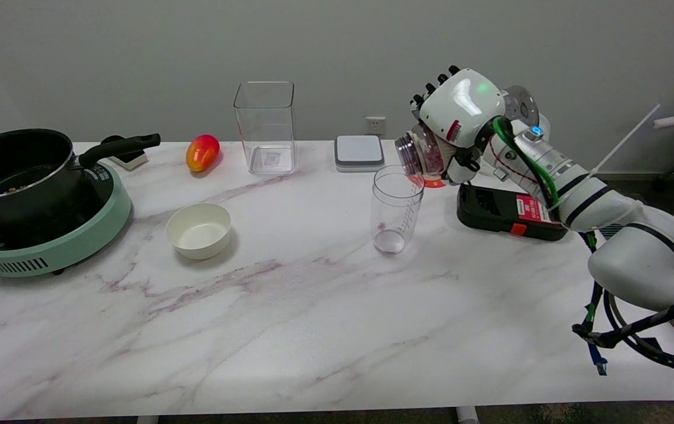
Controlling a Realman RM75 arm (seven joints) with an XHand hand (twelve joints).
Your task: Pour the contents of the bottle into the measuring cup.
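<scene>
A clear measuring cup [395, 209] stands upright near the middle of the marble table [313, 330]. One small pink piece shows inside it, low down. My right hand [458, 118] grips a clear bottle [422, 154] holding pink pieces. The bottle is tipped on its side, and its open mouth points left, just above and right of the cup's rim. The fingers wrap over the bottle's far side and hide most of it.
A black device with a red label [508, 213] lies right of the cup, under my forearm. A white bowl [198, 229], a tall clear container [266, 126], a grey-white scale [359, 152], a mango [202, 152] and a pot on a green cooker [30, 194] stand to the left.
</scene>
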